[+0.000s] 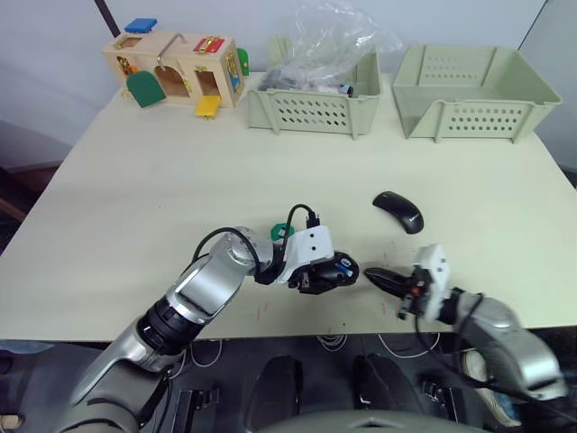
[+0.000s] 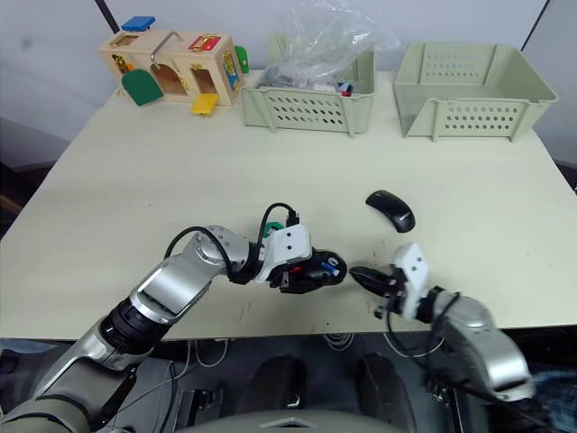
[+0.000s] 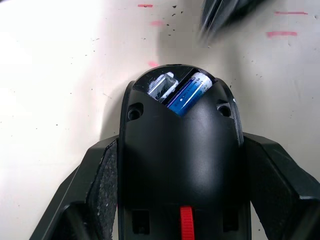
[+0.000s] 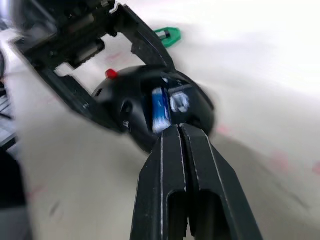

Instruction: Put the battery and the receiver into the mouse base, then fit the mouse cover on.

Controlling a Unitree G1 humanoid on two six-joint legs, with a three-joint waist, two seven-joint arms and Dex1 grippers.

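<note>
Nearest, the mouse base point(image 3: 180, 165) is held between the two fingers of the left end effector point(image 1: 317, 271) on the counter point(image 1: 135, 198), and the battery point(image 3: 189, 93) and the receiver point(image 3: 162, 86) are seen already lying in its open compartment. Just beside it, the right end effector point(image 1: 377, 276) is closed with nothing in it, its tips pointed at the base. The cover point(image 1: 398, 211) lies further back and to the right; it should probably be fetched next, while the base is kept gripped and level.

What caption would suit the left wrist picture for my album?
Left gripper clasps the mouse base, battery and receiver in its compartment.
</note>
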